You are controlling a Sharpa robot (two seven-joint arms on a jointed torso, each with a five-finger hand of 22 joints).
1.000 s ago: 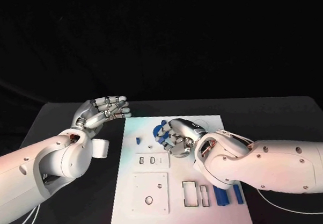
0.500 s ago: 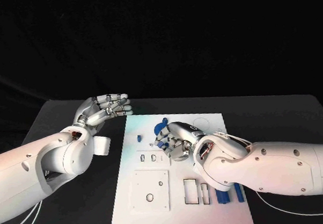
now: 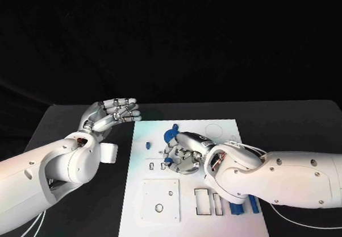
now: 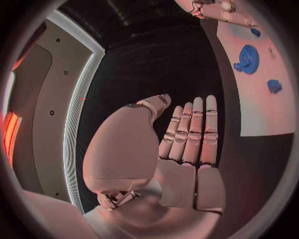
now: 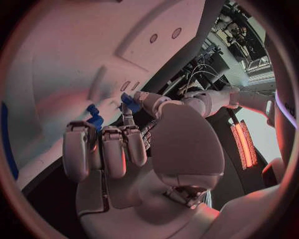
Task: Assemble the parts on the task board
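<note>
the right hand (image 3: 187,151) is over the task board (image 3: 229,204), pinching a small blue part (image 5: 129,103). the left hand (image 3: 109,116) hangs released beside the board, fingers straight, holding nothing.

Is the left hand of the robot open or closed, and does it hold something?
Open and empty. The left hand has its fingers straight and side by side, with nothing between them, and it is beside the task board, not over it.

**Your count at this moment**

You had one task board (image 3: 160,211) on one black table (image 3: 303,121). Two hands were there, the left hand (image 3: 111,115) beside the board and the right hand (image 3: 185,151) over it. You could count one blue gear (image 4: 248,52) and two blue bars (image 3: 243,205); other small blue parts were partly hidden.
</note>
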